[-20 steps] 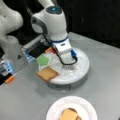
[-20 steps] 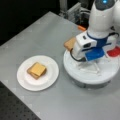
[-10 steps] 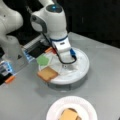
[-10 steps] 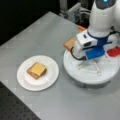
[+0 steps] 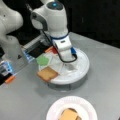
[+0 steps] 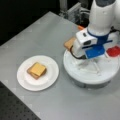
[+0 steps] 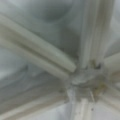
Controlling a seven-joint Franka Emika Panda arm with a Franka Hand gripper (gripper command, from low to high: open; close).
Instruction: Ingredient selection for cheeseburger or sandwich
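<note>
In a front view, one gripper hangs low over the middle of one round white divided tray on the grey counter. On the tray: one tan bread square overhanging the rim at the view's left, one green leaf piece behind it, and one red piece largely hidden by the arm. One white plate sits at the view's bottom, cut off by the edge, carrying one stack with yellow cheese on top. Whether the jaws are parted or closed cannot be made out; nothing shows between them.

In a front view, the gripper is down over the tray, its tips hidden by its own body. One bread square lies at the tray's far rim, one red disc at the view's right. The plate stands well apart to the view's left with the stack: yellow cheese above brown and tan layers, count unclear.

Wrist view: only white dividers meeting at a hub, seen close and blurred; no ingredient, no jaws visible.
</note>
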